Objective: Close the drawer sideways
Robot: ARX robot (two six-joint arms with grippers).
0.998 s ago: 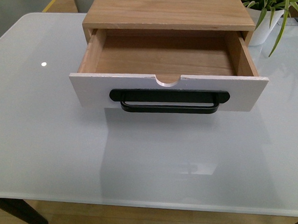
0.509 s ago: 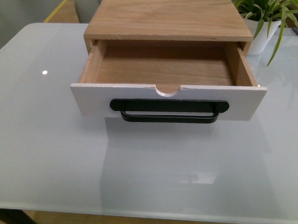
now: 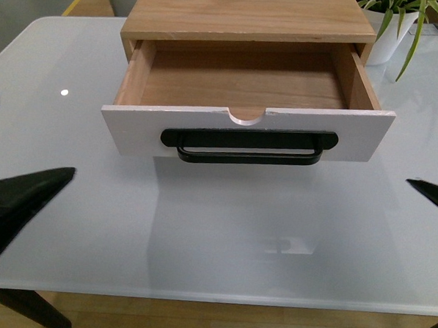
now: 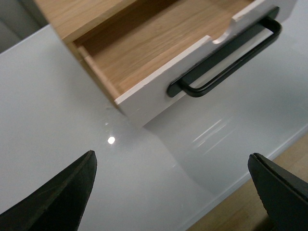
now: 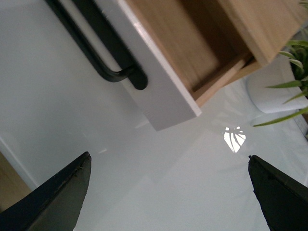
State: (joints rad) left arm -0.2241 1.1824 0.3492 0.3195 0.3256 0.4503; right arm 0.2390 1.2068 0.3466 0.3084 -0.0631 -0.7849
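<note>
The drawer (image 3: pixel 203 132) is pulled far out of the light-wood cabinet (image 3: pixel 248 14). It has a white front, a black bar handle (image 3: pixel 251 146) and a notch in its top edge, and its inside is empty. My left gripper (image 3: pixel 34 133) is open over the table, left of the drawer front, touching nothing. Of my right gripper only one fingertip (image 3: pixel 434 195) shows, low at the right, apart from the drawer. The left wrist view shows the open left gripper (image 4: pixel 172 154) above bare table, short of the drawer's corner (image 4: pixel 144 103). The right gripper (image 5: pixel 169 155) is open and stands off the other corner (image 5: pixel 168 110).
The cabinet stands on a white glossy table (image 3: pixel 230 237), whose front edge is near. A potted plant in a white pot (image 3: pixel 388 34) stands right of the cabinet and also shows in the right wrist view (image 5: pixel 269 91). Wooden floor lies below the table edge.
Both grippers' fingers have come into the front view at its left and right edges. The view wobbled a little. The drawer stays pulled out as before.
</note>
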